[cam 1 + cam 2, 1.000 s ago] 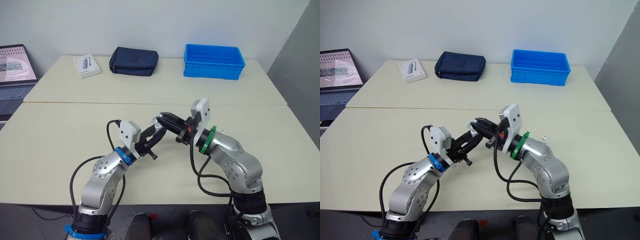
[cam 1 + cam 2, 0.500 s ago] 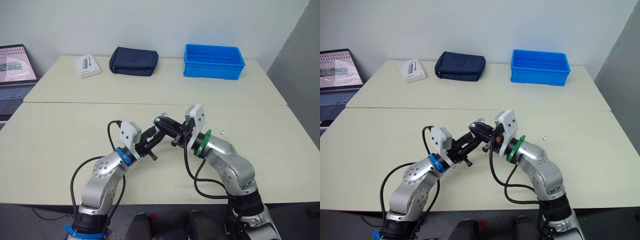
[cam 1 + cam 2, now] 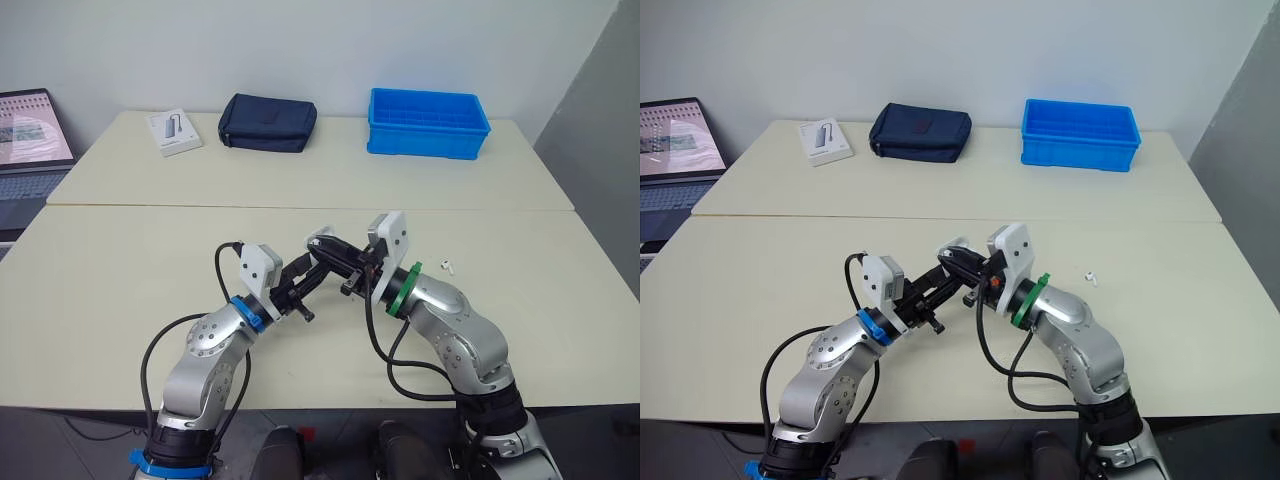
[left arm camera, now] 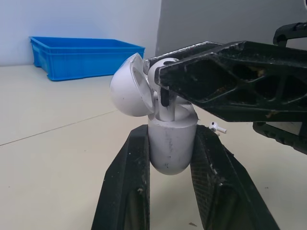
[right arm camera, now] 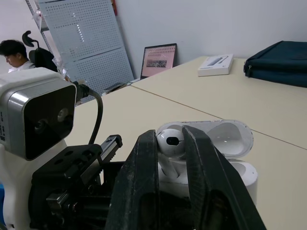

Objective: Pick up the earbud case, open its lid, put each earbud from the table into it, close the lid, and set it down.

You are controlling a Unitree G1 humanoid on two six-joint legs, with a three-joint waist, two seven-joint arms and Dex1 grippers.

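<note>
Earbud case (image 4: 170, 143), earbud (image 5: 171, 139) gripped over beige table (image 3: 110, 290); white wall (image 3: 300, 45) behind.

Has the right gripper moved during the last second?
Yes. The right gripper shifted slightly left, away from the loose earbud on the table and toward the case.

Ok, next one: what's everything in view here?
earbud case: 1, white, lid open, in left claw
held earbud: 1, white, in right claw, at the case's mouth
loose earbud: 1, white, on table beside right arm
bin: 1, blue, table's far right
pouch: 1, navy, far middle
box: 1, white, far left
laptop: 1, open, left of table
person: 1, seated, beyond laptop
left claw: 1, black, shut on case
right claw: 1, black, shut on earbud
</note>
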